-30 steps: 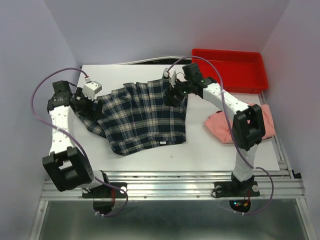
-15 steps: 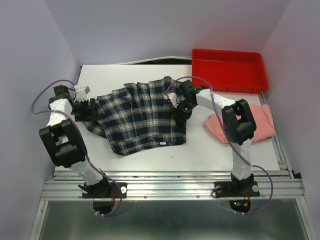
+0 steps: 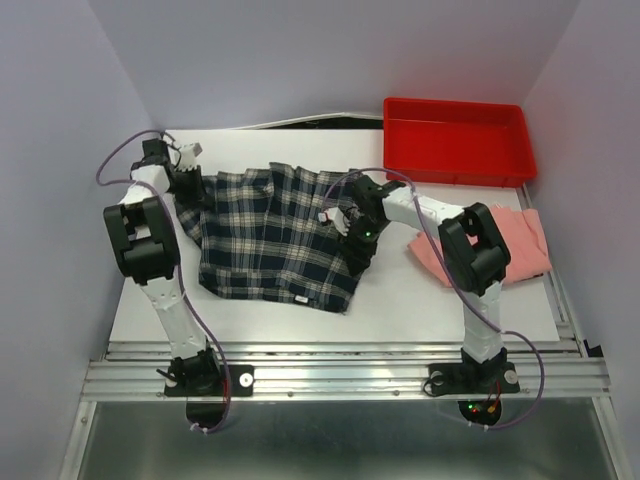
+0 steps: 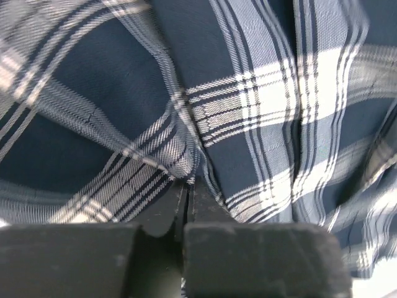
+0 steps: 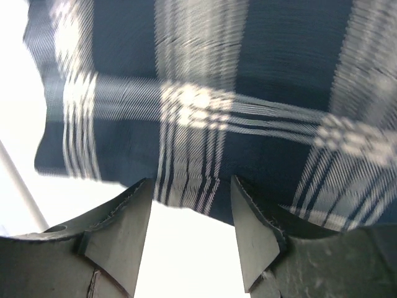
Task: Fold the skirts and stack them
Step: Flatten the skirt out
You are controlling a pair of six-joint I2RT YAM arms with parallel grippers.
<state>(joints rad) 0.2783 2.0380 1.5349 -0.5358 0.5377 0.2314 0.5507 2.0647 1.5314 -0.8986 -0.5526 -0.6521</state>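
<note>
The plaid skirt (image 3: pixel 270 235) lies spread on the white table (image 3: pixel 420 300), dark navy-green with white lines. My left gripper (image 3: pixel 193 190) is at its far left corner. In the left wrist view that gripper (image 4: pixel 188 181) is shut, pinching a fold of the plaid skirt (image 4: pixel 260 93). My right gripper (image 3: pixel 357 243) is low over the skirt's right edge. The right wrist view shows this gripper (image 5: pixel 191 186) open, the hem of the plaid skirt (image 5: pixel 198 124) lying between its fingertips. The salmon-pink skirt (image 3: pixel 525 235) lies bunched at the right, partly hidden behind the right arm.
A red plastic tray (image 3: pixel 455 135) stands at the back right, just beyond the right arm. Purple walls close in the table on the left, back and right. A metal rail (image 3: pixel 340 365) runs along the near edge by the arm bases.
The left gripper has shut on the skirt's left corner and pulled it toward the back. The right gripper slid nearer along the right edge and narrowed. The skirt now lies squarer.
</note>
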